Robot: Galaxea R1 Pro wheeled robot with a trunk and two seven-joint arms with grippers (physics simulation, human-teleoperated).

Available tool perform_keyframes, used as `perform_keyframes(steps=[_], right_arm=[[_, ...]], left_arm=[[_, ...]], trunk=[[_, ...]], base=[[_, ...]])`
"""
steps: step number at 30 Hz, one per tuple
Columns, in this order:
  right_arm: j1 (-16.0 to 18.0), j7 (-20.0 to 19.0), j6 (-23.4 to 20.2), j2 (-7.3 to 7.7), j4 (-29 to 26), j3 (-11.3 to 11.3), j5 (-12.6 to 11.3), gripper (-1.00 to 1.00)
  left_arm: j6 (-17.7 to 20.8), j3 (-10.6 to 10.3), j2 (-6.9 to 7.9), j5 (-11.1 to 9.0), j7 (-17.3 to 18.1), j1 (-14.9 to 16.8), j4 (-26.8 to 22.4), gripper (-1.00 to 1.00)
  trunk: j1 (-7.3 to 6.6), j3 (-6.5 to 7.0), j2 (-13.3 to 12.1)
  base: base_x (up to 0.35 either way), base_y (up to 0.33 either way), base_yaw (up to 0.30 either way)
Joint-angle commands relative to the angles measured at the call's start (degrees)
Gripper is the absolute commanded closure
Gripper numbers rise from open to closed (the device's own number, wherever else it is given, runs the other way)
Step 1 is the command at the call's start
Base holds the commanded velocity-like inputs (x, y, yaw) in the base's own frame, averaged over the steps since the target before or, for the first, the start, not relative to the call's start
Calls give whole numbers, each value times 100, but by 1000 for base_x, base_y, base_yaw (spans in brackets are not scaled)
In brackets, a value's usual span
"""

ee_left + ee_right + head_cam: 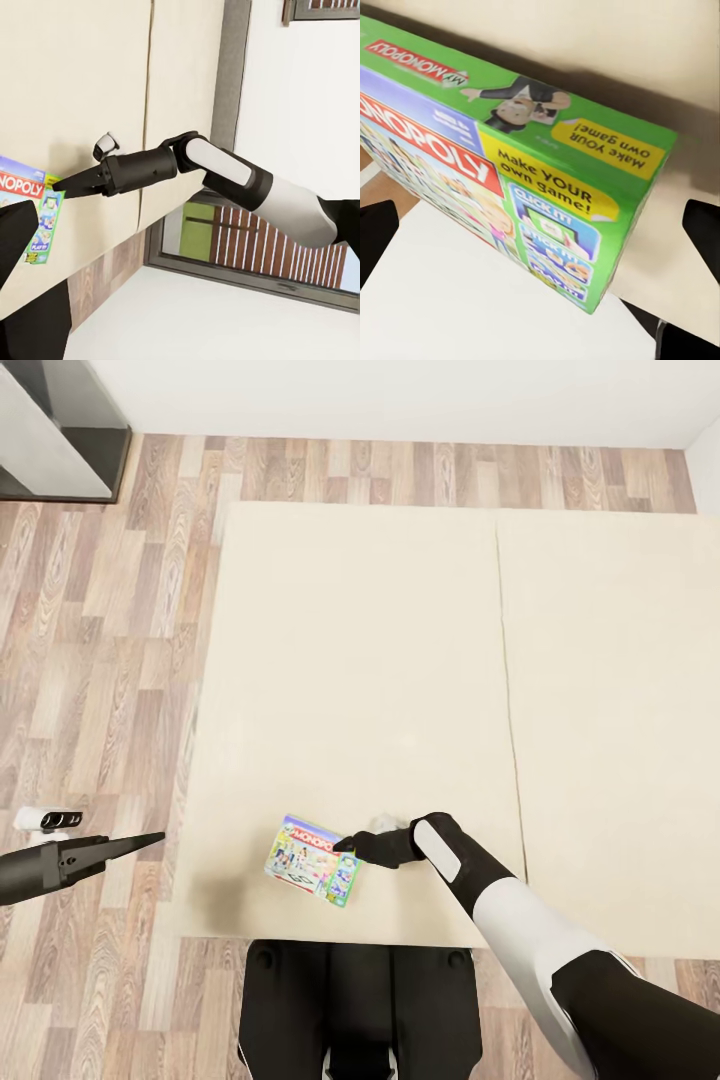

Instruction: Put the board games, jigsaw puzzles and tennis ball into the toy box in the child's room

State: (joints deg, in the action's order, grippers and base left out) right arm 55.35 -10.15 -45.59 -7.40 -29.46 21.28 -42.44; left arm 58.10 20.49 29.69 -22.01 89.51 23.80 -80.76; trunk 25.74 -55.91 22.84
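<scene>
I have the Monopoly box (pixel 312 860) at R gripper, clear of bed (pixel 400 660); grip unclear; should centre jaws over edge.

The right arm (pixel 540 940) extends forward from the shoulder, bent at the elbow, with its white forearm leading into a black wrist. The right gripper (pixel 345 848) points toward the robot's left, fingers drawn to a narrow tip. The left arm is held out to the side, low; the left gripper (pixel 150 839) is wide open.
</scene>
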Motion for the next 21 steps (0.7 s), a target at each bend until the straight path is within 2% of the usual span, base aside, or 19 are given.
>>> perform_keyframes(steps=[1,21], right_arm=[[2,-40,6,2,2,9,70,-100],[2,-40,6,2,2,14,70,-100]], left_arm=[[61,-1,2,4,23,2,-1,-100],[61,-1,2,4,27,2,-1,-100]], trunk=[[4,-6,8],[4,-6,8]], base=[[0,15,20],[0,59,2]])
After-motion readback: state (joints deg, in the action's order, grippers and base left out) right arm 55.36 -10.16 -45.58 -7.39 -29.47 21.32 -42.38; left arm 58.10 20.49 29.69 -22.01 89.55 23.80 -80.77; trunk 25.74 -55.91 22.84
